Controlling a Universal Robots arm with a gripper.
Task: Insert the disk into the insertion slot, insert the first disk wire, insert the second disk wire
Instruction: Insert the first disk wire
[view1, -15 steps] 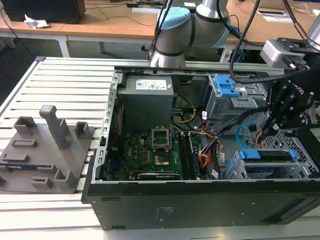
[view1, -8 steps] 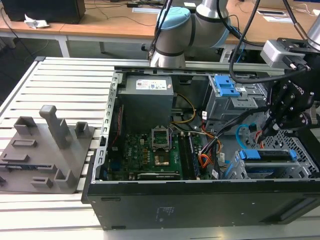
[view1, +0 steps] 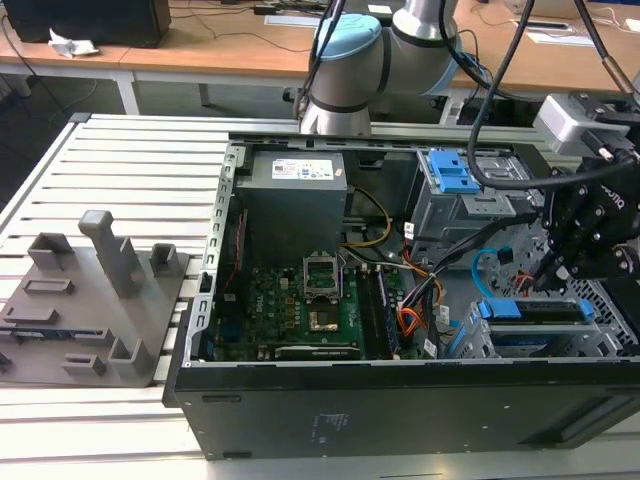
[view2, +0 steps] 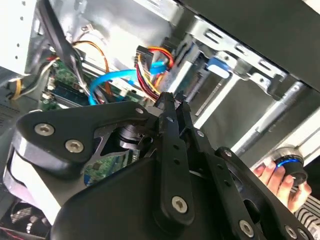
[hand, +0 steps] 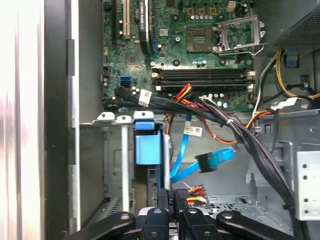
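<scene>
One blue-framed disk (hand: 147, 150) in slot (hand: 114, 160) | jaws clenched on red-orange first disk wire (hand: 197, 190) | light-blue second disk wire (hand: 178, 152), plug free

Robotics lab, slatted workbench (view1: 120, 150), wooden desks (view1: 230, 45)

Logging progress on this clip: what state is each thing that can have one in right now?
disk: seated in the insertion slot
insertion slot: filled by the disk
first disk wire: plug end held in the claw
second disk wire: plug hanging loose, unconnected
claw: shut on the first disk wire
computer case: side open
</scene>
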